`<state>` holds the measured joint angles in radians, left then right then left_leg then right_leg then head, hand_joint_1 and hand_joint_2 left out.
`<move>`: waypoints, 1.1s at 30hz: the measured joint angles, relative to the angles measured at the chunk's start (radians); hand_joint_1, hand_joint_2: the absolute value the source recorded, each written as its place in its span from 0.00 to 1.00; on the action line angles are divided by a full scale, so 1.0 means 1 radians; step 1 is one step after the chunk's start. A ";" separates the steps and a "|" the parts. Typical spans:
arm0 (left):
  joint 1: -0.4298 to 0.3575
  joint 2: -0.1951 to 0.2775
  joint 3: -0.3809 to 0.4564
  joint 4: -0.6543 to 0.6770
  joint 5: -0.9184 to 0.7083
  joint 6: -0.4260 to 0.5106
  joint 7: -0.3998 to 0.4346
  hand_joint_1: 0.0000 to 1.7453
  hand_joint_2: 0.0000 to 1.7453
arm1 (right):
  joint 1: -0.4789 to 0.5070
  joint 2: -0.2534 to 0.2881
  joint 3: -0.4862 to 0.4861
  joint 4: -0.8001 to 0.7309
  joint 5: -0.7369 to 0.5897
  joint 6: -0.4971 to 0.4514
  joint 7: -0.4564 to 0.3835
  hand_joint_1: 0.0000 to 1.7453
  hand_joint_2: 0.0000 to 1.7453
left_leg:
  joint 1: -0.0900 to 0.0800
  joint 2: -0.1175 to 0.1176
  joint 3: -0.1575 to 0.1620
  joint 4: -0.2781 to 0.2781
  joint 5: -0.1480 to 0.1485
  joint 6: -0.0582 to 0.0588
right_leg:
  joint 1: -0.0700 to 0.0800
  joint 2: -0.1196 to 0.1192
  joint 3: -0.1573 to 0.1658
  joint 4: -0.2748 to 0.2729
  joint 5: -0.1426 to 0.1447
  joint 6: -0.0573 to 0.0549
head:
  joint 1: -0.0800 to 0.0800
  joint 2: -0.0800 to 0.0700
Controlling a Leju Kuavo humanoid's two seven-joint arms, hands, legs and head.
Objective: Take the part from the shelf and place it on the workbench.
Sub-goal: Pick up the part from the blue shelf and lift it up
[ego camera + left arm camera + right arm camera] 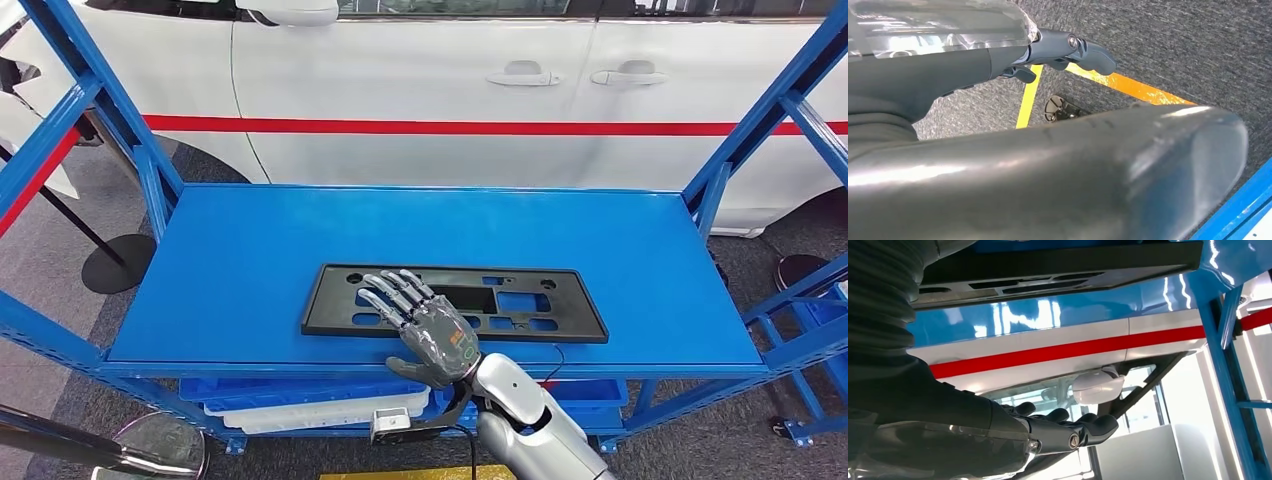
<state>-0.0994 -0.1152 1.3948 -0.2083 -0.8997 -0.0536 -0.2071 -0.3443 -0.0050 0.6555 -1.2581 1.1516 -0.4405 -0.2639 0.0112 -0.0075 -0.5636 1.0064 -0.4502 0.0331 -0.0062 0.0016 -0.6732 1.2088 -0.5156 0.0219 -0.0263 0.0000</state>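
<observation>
The flat black plastic part (455,302) lies on the blue shelf (250,260), near its front edge and about midway along it. The right hand (425,325) hovers over the part's left half with fingers extended and spread, holding nothing. The left hand (1068,50) hangs over grey carpet, fingers outstretched and empty.

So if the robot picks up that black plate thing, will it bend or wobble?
Probably not much: the black plate looks like flat, rigid plastic. Its many cut-out holes suggest it's light. Being long and thin, it could tilt if the right hand lifts it from one edge.
</observation>
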 joint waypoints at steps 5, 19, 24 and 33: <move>-0.002 -0.002 0.000 0.000 0.000 -0.001 -0.001 0.00 0.00 | -0.028 0.020 0.001 0.038 0.009 -0.004 0.008 0.00 1.00 | -0.002 -0.001 -0.001 -0.002 -0.001 -0.019 | 0.015 0.000 0.094 -0.206 0.069 -0.026 | 0.000 0.000; 0.000 0.007 -0.001 0.000 -0.006 -0.007 0.000 0.00 0.00 | -0.074 0.056 0.002 0.194 0.116 -0.033 0.076 0.00 1.00 | 0.004 0.001 -0.008 0.013 -0.003 -0.039 | 0.009 -0.002 0.102 -0.201 0.060 -0.031 | 0.000 0.000; 0.003 0.008 -0.002 0.000 -0.010 -0.008 0.000 0.00 0.00 | -0.099 0.061 0.002 0.271 0.206 -0.056 0.141 0.00 1.00 | 0.003 -0.001 -0.010 0.007 0.001 -0.013 | 0.007 -0.001 0.090 -0.180 0.046 -0.011 | 0.000 0.000; 0.002 0.011 -0.005 0.000 -0.023 -0.012 0.000 0.00 0.00 | -0.189 0.069 -0.031 0.465 0.364 -0.077 0.289 0.19 1.00 | 0.003 -0.001 -0.002 0.003 0.004 -0.003 | 0.003 -0.001 0.048 -0.092 0.033 -0.009 | 0.000 0.000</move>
<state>-0.0972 -0.1042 1.3899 -0.2083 -0.9223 -0.0652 -0.2075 -0.5337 0.0642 0.6243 -0.7936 1.5160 -0.5177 0.0254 0.0147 -0.0084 -0.5660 1.0096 -0.4463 0.0298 -0.0034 0.0004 -0.6255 1.1165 -0.4825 0.0125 -0.0263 0.0000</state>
